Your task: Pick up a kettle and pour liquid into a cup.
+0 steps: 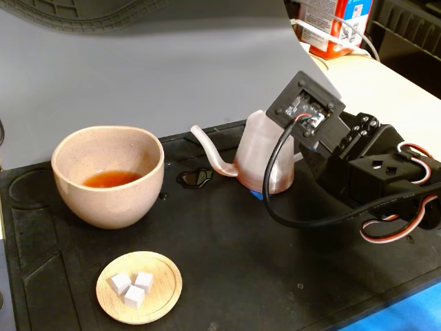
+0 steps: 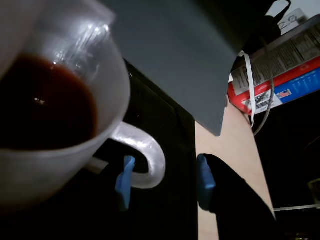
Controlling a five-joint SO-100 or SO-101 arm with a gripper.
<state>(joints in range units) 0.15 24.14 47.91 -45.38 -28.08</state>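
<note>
The kettle's loop handle (image 2: 150, 160) is straddled by the wide-spread hand (image 2: 165, 177), with the cup (image 1: 108, 176) at nine o'clock.

You see a translucent pinkish-white kettle (image 1: 265, 160), reddish-orange liquid (image 1: 110, 179) in a speckled pinkish-beige cup (image 1: 110, 200), and blue-padded fingers (image 2: 125, 181) on the black gripper (image 2: 165, 181).

Black boxy arm (image 1: 372, 172) — red-white-black cables — blue-padded hand (image 2: 162, 180).

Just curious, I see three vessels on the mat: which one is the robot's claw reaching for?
The kettle, the ridged pot with the gooseneck spout. The jaws straddle its loop handle; cup and wooden dish sit apart.
</note>
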